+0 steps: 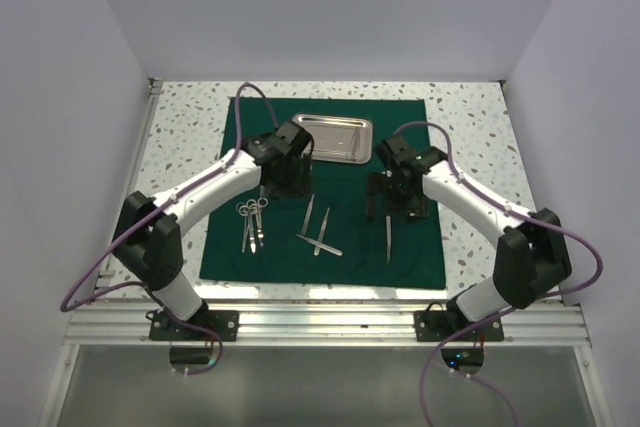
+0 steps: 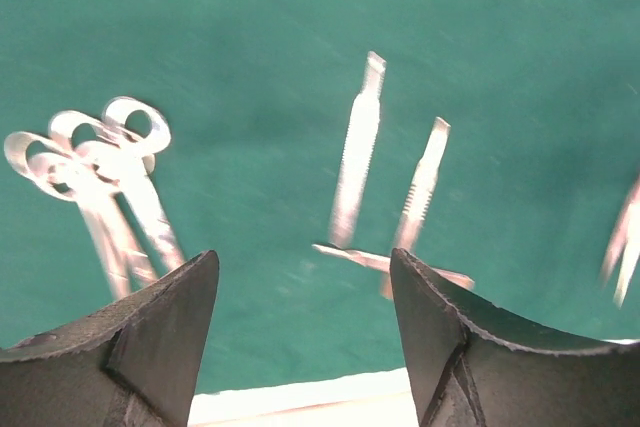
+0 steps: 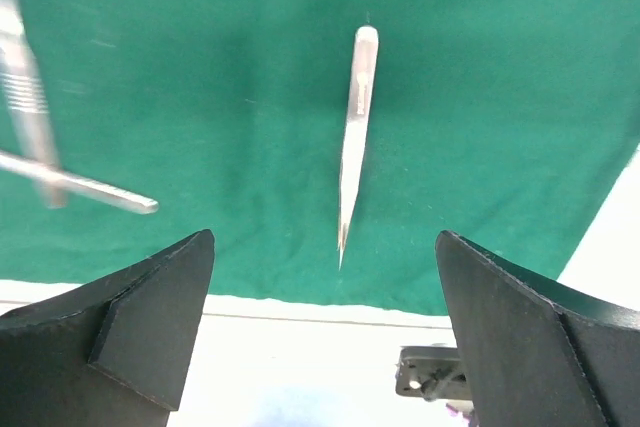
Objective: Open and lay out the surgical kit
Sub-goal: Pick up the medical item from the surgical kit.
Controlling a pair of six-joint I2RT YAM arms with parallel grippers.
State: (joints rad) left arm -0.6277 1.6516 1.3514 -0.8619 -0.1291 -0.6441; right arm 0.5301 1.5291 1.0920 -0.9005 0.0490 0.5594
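Two grippers over the kit, both above the cloth and neither touching it.

Green cloth wrap (image 1: 225, 247): unfolded, lying flat as one sheet on the speckled table (image 1: 180, 112). Its near edge is close to the near edge of the table.

Steel tray (image 1: 335, 138): on the far middle of the cloth, flat, shiny, with a thin steel instrument or two in its right part.

Ring-handled instruments (image 1: 252, 223): a small cluster on the left part of the cloth, rings at the far end, overlapping. Scissors or forceps; the left wrist view (image 2: 100, 172) is blurred, so the count is unclear.

Flat steel handles (image 1: 318, 229): in the middle of the cloth, to the right of the cluster and apart from it. Two lie roughly side by side and a third lies across their near ends, touching them (image 2: 385, 260).

Pointed tweezers (image 1: 388, 232): alone on the right part of the cloth, lengthwise, tip toward the near edge (image 3: 352, 137).

Left gripper (image 1: 284, 188): between the tray and the laid-out instruments. Jaws spread wide, with nothing between them but cloth in the left wrist view (image 2: 303, 267).

Right gripper (image 1: 397, 204): just beyond the far end of the tweezers. Jaws spread wide and holding nothing; the tweezers lie on the cloth in line with the gap in the right wrist view (image 3: 325, 242).
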